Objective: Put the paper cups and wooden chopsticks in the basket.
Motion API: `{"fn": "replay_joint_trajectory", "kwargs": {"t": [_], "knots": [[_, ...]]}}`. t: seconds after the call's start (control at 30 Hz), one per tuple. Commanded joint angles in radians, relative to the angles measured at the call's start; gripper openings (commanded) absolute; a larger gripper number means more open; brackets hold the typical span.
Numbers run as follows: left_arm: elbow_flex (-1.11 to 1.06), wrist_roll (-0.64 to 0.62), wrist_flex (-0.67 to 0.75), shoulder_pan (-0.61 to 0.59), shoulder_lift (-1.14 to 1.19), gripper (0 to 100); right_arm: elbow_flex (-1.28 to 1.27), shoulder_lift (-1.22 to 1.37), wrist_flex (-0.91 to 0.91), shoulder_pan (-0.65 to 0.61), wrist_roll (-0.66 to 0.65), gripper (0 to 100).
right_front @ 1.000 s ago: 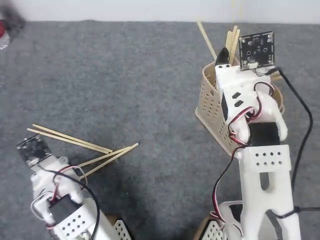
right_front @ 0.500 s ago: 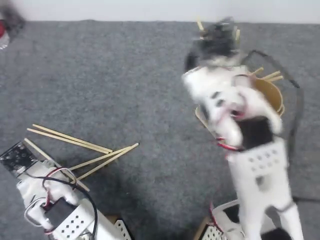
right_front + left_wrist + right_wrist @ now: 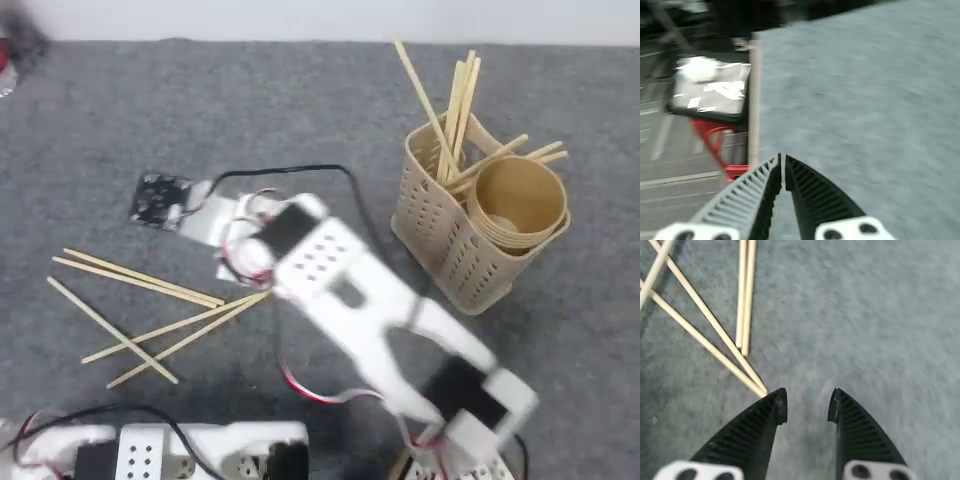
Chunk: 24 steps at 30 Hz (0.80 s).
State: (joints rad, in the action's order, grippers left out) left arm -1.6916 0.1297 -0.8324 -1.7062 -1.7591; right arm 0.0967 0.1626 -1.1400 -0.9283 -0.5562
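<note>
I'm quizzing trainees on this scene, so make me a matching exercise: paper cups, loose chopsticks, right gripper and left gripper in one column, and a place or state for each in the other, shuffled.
1. paper cups
2. loose chopsticks
3. right gripper
4. left gripper

A. fingers open, over the carpet by chopstick tips
B. nested inside the basket
C. fingers shut, holding nothing
D. lying on the carpet

Pairs: 1-B, 2-D, 3-A, 4-C.
</note>
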Motion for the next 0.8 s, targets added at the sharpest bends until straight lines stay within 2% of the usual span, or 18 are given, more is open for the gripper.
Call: {"fn": "replay_joint_trajectory", "kwargs": {"t": [0.0,0.13,0.23,0.37,0.5,0.77], "knots": [[0.005,0.014,0.018,-0.081,-0.003,1,0.183,0.168,0.031,-0.039,-0.044,14.4],[0.005,0.08,-0.141,-0.103,-0.003,1,0.354,0.358,0.025,-0.087,-0.054,14.4],[0.005,0.08,-0.269,-0.13,-0.008,1,0.476,0.476,-0.001,-0.125,-0.054,14.4],[0.005,0.077,-0.255,-0.138,-0.006,1,0.621,0.599,-0.048,-0.154,-0.057,14.4],[0.005,0.077,-0.255,-0.138,-0.005,1,0.736,0.714,-0.113,-0.173,-0.121,14.4],[0.005,0.077,-0.255,-0.138,-0.003,1,0.922,0.897,-0.182,-0.142,-0.132,14.3]]}}
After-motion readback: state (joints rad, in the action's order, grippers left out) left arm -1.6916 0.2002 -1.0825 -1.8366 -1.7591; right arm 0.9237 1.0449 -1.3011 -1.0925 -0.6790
